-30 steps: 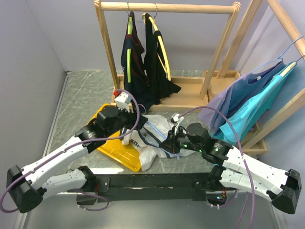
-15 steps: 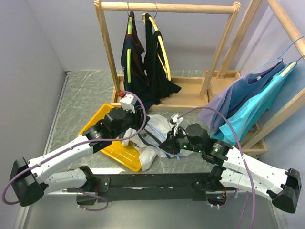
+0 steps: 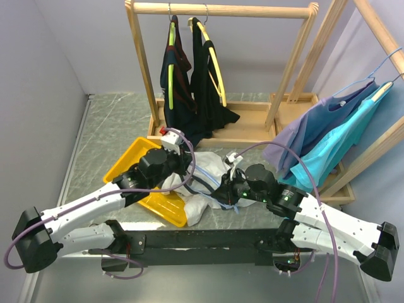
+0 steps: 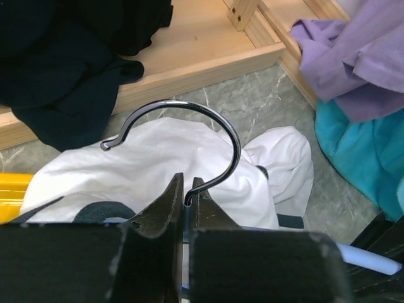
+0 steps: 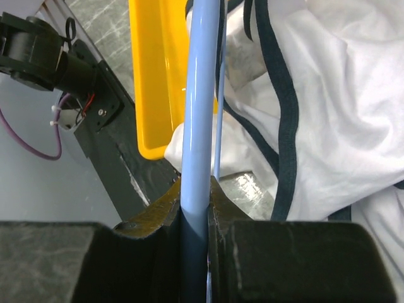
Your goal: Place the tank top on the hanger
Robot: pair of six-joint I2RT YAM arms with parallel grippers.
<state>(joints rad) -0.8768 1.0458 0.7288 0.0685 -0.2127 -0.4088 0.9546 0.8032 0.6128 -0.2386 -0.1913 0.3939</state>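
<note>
The white tank top [image 3: 211, 165] with navy trim lies crumpled on the table between the two arms. It also fills the left wrist view [image 4: 164, 148] and the right wrist view [image 5: 341, 107]. The hanger's metal hook [image 4: 235, 142] arches over the cloth. My left gripper [image 4: 187, 186] is shut on the stem of that hook. My right gripper [image 5: 196, 189] is shut on the hanger's light-blue bar [image 5: 201, 95], which runs up over the shirt's edge. From above, the left gripper [image 3: 185, 165] and right gripper [image 3: 227, 188] sit close together over the shirt.
A yellow tray [image 3: 132, 165] lies under the left arm beside the shirt. Behind it, a wooden rack [image 3: 221, 9] holds dark garments [image 3: 189, 88] on yellow and green hangers. A second rack at the right carries purple [image 3: 303, 136] and teal [image 3: 334, 145] shirts.
My left arm has barely moved, and its gripper has closed from open onto the hook's stem. The right arm has stayed put, still gripping the bar.
</note>
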